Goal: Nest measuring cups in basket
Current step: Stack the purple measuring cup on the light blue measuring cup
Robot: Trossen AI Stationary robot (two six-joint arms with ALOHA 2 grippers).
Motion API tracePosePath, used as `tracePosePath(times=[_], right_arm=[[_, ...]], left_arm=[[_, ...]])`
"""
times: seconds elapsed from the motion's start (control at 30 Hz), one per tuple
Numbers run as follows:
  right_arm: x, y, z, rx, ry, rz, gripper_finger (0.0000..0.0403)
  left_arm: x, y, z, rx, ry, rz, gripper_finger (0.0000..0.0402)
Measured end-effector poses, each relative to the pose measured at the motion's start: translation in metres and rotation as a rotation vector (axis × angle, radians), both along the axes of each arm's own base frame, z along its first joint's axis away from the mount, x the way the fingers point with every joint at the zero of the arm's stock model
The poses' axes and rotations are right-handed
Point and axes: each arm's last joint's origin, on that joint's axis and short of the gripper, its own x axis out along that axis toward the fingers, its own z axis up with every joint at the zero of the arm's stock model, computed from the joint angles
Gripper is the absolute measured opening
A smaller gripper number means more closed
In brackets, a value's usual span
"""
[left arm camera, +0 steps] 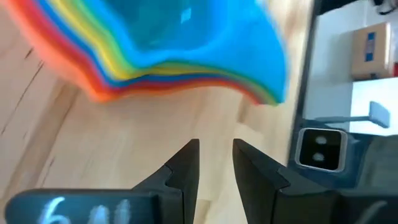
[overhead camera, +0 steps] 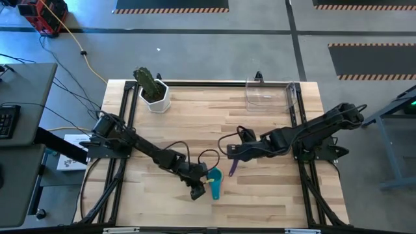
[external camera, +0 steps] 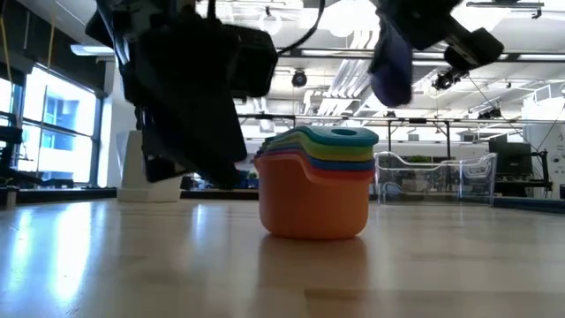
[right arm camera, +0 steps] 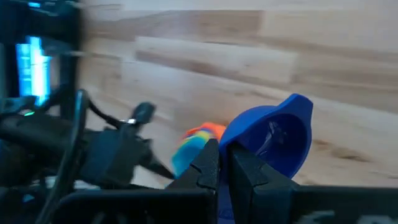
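Note:
A nested stack of measuring cups stands on its orange bottom cup on the table, teal cup on top, near the table's near edge; it also shows in the low view and the left wrist view. My left gripper is just left of the stack, narrowly open, touching nothing. My right gripper hovers right of and beyond the stack, shut on a purple-blue cup. The clear basket stands at the far right edge. My right gripper pinches the purple-blue cup between its two fingers at the bowl's near side, where the handle would be; the fingers hide the exact spot. The round bowl sticks out past the fingertips. The cup is lifted clear of the table.
A white pot with a green plant stands at the far left corner. Bare wood lies between the stack and the basket. Black frame rails run along the table's left, right and far sides.

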Motion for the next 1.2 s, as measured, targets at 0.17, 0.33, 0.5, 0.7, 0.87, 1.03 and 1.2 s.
tracePosePath(times=[0.17, 0.33, 0.5, 0.7, 0.87, 1.03, 1.2], right_arm=[[0.011, 0.013, -0.003, 0.020, -0.080, 0.027, 0.0001], [0.029, 0.029, -0.012, 0.015, -0.072, 0.074, 0.0001], [0.057, 0.042, -0.006, -0.029, 0.008, 0.163, 0.0001], [0.087, 0.051, 0.007, -0.092, 0.145, 0.238, 0.0001], [0.104, 0.056, 0.003, -0.106, 0.214, 0.281, 0.0001], [0.114, 0.061, -0.011, -0.081, 0.242, 0.311, 0.0001], [0.121, 0.064, -0.022, -0.064, 0.247, 0.317, 0.0001]], left_arm=[[-0.008, 0.006, 0.018, 0.095, -0.021, 0.008, 0.0087], [-0.022, 0.013, 0.041, 0.184, -0.026, 0.026, 0.0087], [-0.038, 0.020, 0.061, 0.220, 0.003, 0.007, 0.0087], [-0.057, 0.030, 0.079, 0.251, 0.048, -0.002, 0.0087], [-0.071, 0.038, 0.086, 0.322, 0.100, 0.025, 0.0087], [-0.088, 0.046, 0.087, 0.404, 0.222, 0.025, 0.0087], [-0.102, 0.053, 0.087, 0.503, 0.324, 0.042, 0.0087]])
